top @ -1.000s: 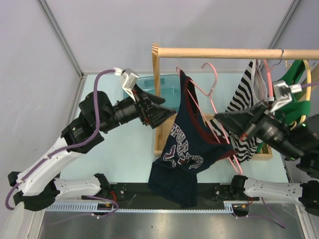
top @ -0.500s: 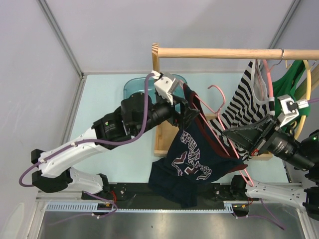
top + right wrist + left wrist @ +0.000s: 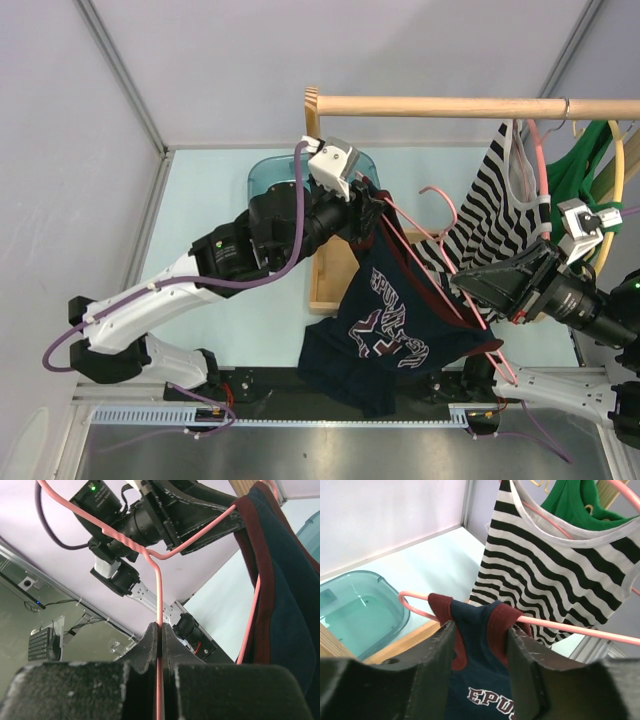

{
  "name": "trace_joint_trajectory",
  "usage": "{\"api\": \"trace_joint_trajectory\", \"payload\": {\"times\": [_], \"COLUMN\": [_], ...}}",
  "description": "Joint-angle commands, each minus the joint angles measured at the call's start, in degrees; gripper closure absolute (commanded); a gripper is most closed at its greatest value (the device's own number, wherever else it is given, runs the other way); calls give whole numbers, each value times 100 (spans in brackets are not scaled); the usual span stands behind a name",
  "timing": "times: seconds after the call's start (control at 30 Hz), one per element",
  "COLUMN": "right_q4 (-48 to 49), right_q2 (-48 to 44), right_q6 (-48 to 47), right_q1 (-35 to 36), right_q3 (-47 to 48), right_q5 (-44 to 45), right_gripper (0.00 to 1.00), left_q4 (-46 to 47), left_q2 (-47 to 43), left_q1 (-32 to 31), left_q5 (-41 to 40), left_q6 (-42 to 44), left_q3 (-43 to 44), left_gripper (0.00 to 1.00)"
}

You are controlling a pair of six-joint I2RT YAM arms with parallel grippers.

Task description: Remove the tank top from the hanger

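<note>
Overhead, I see the navy tank top [image 3: 395, 325] mid-table on a pink hanger [image 3: 436, 188] whose long axis slants far-left to near-right, hem toward the arm bases.

Left wrist: the left gripper [image 3: 480, 630] has its fingers apart, straddling a shoulder strap.

Right wrist: the right gripper [image 3: 160, 630] is clamped tight on the hanger wire.

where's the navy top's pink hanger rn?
Pink hanger: top view, centre-right, below the rail; right end effector clamps its wire, left end effector straddles the tank top strap at its far end, beside the striped top.
</note>
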Motion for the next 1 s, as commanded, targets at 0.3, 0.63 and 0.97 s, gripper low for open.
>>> {"api": "trace_joint_trajectory", "payload": {"times": [0.3, 0.63, 0.97], "right_q4": [-864, -636, 645], "right_q2": [-471, -1184, -1281], "right_q6": [-438, -473, -78], "right_q1": [-57, -206, -777], "right_q3": [196, -32, -401], "right_q5": [-1216, -2280, -1639], "right_gripper": [100, 100, 100], "left_q4": [-471, -884, -656], "left_q2": [-285, -294, -566], "left_q1": [-25, 81, 81], "left_q5": [-374, -726, -138], "left_q6": [327, 327, -173], "left_q3": [417, 707, -215], "left_gripper": [100, 100, 100]}}
